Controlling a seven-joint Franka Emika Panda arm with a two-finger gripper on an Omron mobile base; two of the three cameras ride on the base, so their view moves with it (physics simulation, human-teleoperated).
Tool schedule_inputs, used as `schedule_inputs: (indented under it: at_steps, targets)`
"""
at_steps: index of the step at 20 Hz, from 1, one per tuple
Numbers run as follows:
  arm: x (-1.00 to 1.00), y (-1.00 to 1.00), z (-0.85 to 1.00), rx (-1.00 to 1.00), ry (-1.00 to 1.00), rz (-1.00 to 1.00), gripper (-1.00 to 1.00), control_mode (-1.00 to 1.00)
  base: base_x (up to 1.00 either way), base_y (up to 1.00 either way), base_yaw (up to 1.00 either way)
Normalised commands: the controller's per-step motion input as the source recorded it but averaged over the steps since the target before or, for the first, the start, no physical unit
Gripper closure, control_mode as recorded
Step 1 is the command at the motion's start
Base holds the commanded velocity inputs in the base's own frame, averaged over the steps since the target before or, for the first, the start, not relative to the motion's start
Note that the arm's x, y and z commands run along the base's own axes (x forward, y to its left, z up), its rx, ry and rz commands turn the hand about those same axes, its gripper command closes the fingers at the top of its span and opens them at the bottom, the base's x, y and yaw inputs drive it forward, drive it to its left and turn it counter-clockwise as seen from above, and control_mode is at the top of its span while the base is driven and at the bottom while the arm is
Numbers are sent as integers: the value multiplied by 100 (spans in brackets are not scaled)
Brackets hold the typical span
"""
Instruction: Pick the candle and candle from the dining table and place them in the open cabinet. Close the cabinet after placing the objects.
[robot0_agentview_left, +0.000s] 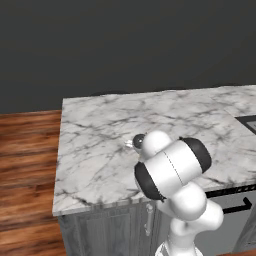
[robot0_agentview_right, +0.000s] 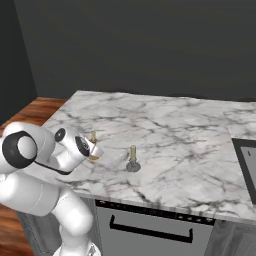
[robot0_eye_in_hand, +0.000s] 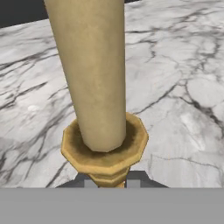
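Observation:
A thin yellow taper candle (robot0_eye_in_hand: 94, 74) in a gold candlestick (robot0_eye_in_hand: 105, 153) rises close in front of the hand view. My gripper (robot0_eye_in_hand: 109, 183) is shut on the candlestick's stem just under its cup. In the right base view the same candle (robot0_agentview_right: 93, 137) stands near the front left of the dining table's white marble slab (robot0_agentview_right: 165, 120), with my gripper (robot0_agentview_right: 95, 150) low against it. The second candle (robot0_agentview_right: 132, 155), stubby and pale olive on a round grey base, stands upright a short way to the right, untouched. The cabinet is out of view.
A grey sink (robot0_agentview_right: 248, 162) is set into the right end of the slab. Below the front edge sit an oven front with a black handle (robot0_agentview_right: 150, 229) and a grey panelled base (robot0_agentview_left: 107, 230). Wooden floor (robot0_agentview_left: 27, 165) lies to the left.

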Motion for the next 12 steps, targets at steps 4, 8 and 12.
schedule_inputs:
  at_steps: [4, 8, 12]
  targets:
    - [0, 1, 0, 0, 0, 0, 100, -100, 0, 0, 0]
    - [0, 0, 0, 0, 0, 0, 100, -100, 0, 0, 0]
    - [0, 0, 0, 0, 0, 0, 100, -100, 0, 0, 0]
